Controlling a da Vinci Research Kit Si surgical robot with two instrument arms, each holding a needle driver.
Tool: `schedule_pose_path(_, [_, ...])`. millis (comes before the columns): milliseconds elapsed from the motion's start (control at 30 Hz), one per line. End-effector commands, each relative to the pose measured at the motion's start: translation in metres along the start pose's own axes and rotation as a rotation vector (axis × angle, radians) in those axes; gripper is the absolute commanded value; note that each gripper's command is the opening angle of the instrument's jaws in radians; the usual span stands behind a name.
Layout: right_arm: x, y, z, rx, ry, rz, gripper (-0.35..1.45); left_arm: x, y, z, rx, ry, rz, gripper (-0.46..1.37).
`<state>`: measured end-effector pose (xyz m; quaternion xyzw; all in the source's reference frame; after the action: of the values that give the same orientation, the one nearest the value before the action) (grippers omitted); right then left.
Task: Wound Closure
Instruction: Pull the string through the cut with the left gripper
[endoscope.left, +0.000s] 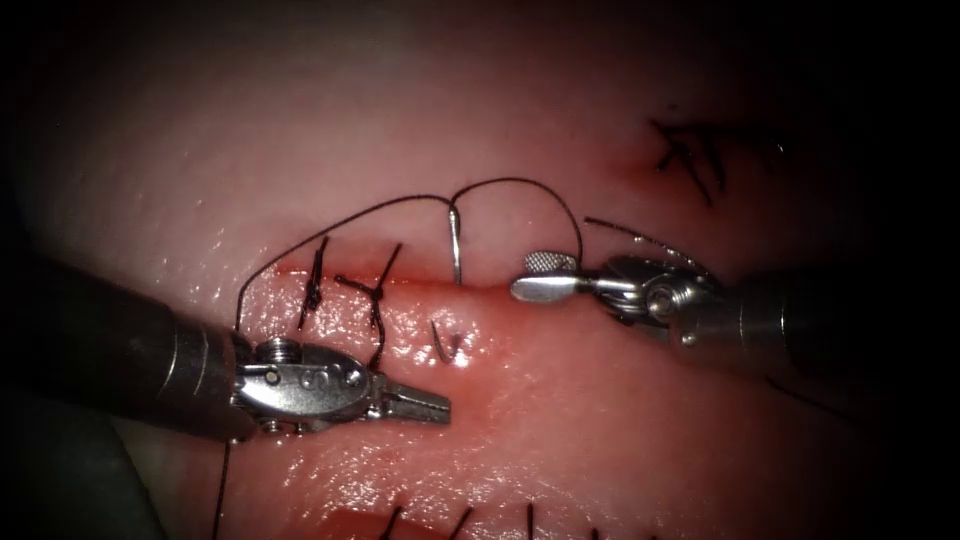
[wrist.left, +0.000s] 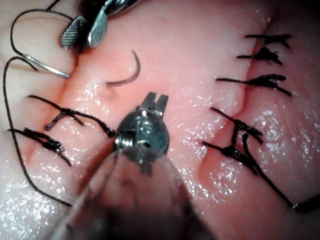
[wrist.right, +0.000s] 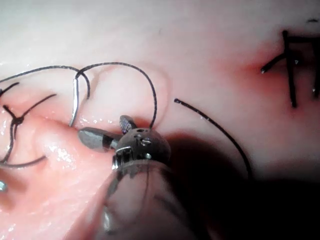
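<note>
The needle (endoscope.left: 456, 246) sits driven through the tissue (endoscope.left: 600, 420) across the cut (endoscope.left: 420, 285), its swaged end standing above the far edge and its tip (endoscope.left: 443, 345) emerging on the near side, with thread (endoscope.left: 520, 185) looping from it. The right tool (endoscope.left: 540, 276) hovers right of it, fingers spread, holding nothing. The left tool (endoscope.left: 425, 403) lies below the tip, fingers pressed together, empty.

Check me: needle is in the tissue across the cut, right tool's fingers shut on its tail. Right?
No. The needle is in the tissue across the cut, but the right tool has its fingers open and holds nothing; see the endoscope view.
</note>
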<state>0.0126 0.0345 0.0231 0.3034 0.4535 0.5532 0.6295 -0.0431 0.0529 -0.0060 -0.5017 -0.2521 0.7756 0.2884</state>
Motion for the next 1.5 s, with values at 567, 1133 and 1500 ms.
schedule_pose_path(567, [-0.0007,0.0004,0.0001,0.005,0.000,-0.007,0.93,0.0021,-0.0026,0.0016,0.047,0.027,0.099,0.55])
schedule_pose_path(1133, [-0.0010,0.0007,-0.0007,0.011,-0.004,-0.012,0.91,-0.0002,-0.0058,0.0045,0.087,0.066,0.138,0.69])
schedule_pose_path(1500, [-0.0016,0.0008,-0.0007,0.014,-0.004,-0.017,0.92,0.0013,-0.0050,0.0048,0.098,0.095,0.135,0.09])
